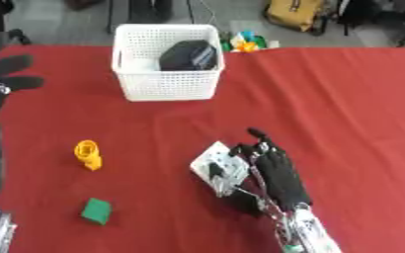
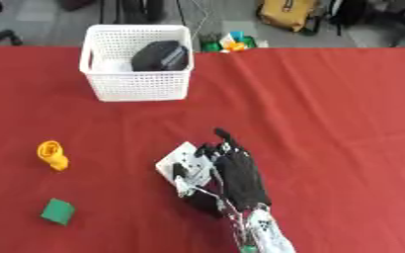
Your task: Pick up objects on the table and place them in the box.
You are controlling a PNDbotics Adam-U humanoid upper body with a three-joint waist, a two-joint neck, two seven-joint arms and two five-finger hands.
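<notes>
My right hand point(image 1: 279, 175) lies low over the red table, its fingers and thumb curled round a small white flat object point(image 1: 216, 165) with dark marks. A yellow toy piece point(image 1: 88, 154) stands at the left. Below it rests a green block point(image 1: 95, 211). At the far side stands the white mesh box point(image 1: 167, 85), with a black object point(image 1: 188, 55) inside it. My left hand point(image 1: 5, 79) shows at the left edge, raised, fingers spread.
The red cloth point(image 1: 327, 99) covers the whole table. Beyond its far edge lie small colourful items point(image 1: 245, 42), and bags stand on the floor.
</notes>
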